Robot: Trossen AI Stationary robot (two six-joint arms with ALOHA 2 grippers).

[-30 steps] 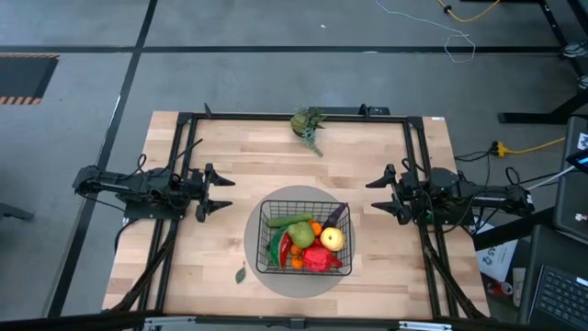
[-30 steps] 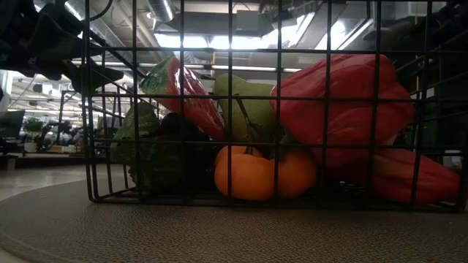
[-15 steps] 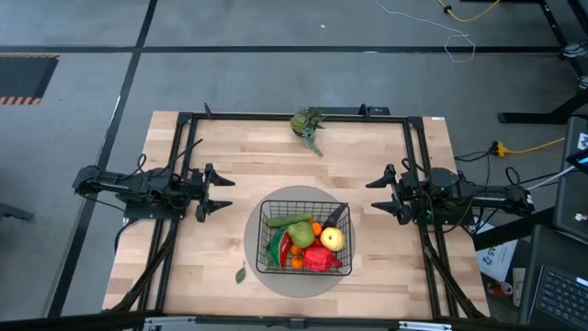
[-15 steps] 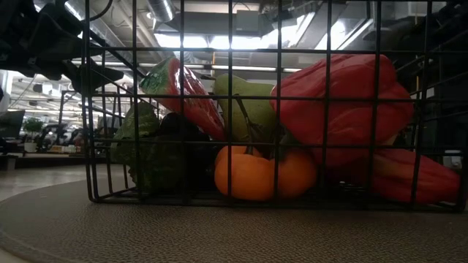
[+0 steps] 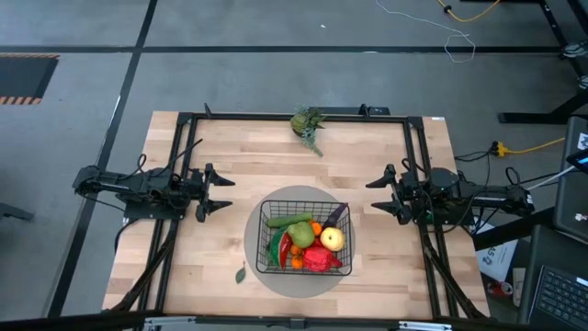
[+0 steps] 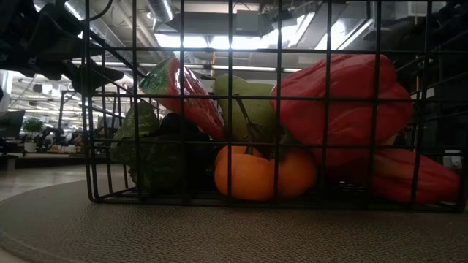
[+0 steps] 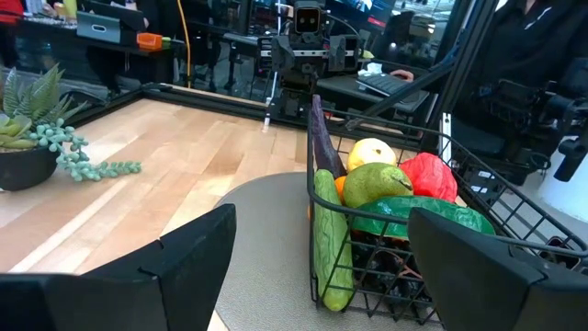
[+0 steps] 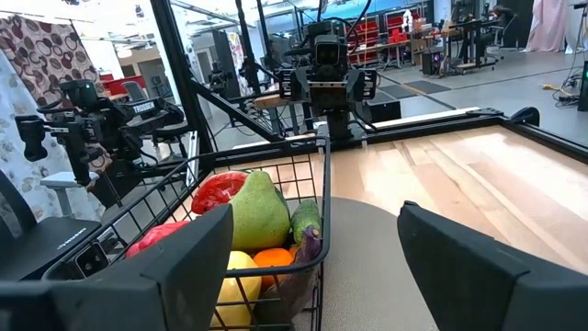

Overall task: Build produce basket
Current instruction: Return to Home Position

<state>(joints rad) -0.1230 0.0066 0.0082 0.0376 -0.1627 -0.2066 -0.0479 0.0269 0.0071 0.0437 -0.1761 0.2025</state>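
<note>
Between the left claw (image 5: 221,193) and the right claw (image 5: 374,196) sat the basket (image 5: 261,241) on its mat (image 5: 276,197). It was well apart from either claw and a little nearer the front edge of the table (image 5: 211,287) than both. Nothing had shifted over the last second. Both arms lay low along the table's sides exactly where they had been, claws pointing inward at each other, and no piece in the basket had stirred. Each claw was spread wide and held nothing. The left wrist view showed its own fingers (image 7: 188,253) far apart with the basket in the gap ahead, and the right wrist view showed the same.

Ahead of the left claw, the cucumber (image 7: 327,250) leaned on the basket's near wall, with the eggplant (image 7: 319,138) upright behind it. The pear (image 7: 375,181), watermelon (image 7: 424,217), yellow fruit (image 7: 372,151) and pepper (image 7: 428,175) were heaped past them. An orange (image 6: 252,174) showed low in the pile in the low view. I saw no produce loose beside either claw. Only a plant (image 5: 308,123) stood beyond both at the far edge, and a small leaf (image 5: 241,273) lay just off the mat. Some smaller pieces in the heap I could not pick out.

That stillness suggested the arms were already parked. The filling looked finished, and the return home looked done or all but done.
</note>
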